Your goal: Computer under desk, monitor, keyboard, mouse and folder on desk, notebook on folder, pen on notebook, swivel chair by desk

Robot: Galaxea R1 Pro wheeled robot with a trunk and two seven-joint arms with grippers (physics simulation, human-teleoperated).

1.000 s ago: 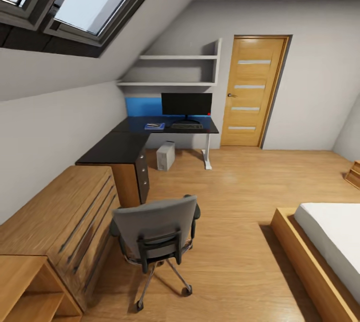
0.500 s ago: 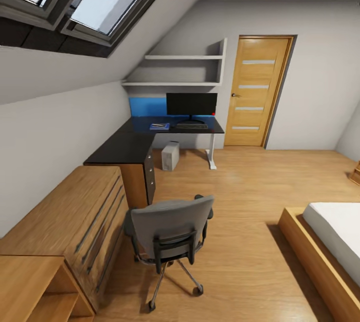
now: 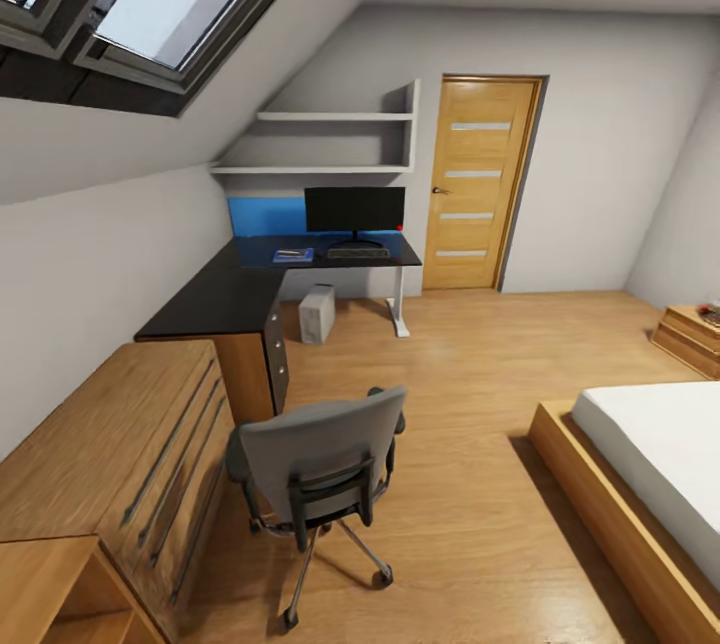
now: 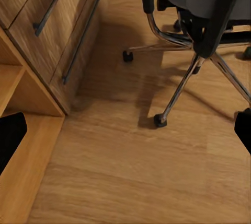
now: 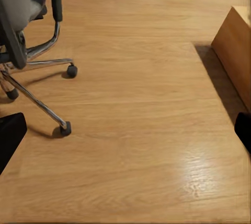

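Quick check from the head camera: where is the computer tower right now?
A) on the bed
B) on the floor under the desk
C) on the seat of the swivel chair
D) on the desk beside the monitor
B: the white computer stands on the wood floor beneath the black top of the desk, below the monitor, far from the swivel chair.

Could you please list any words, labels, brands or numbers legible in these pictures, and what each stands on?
None can be read.
The computer: no marking legible at this distance.
The monitor: dark screen, no text.
The folder on the desk: too small to show writing.
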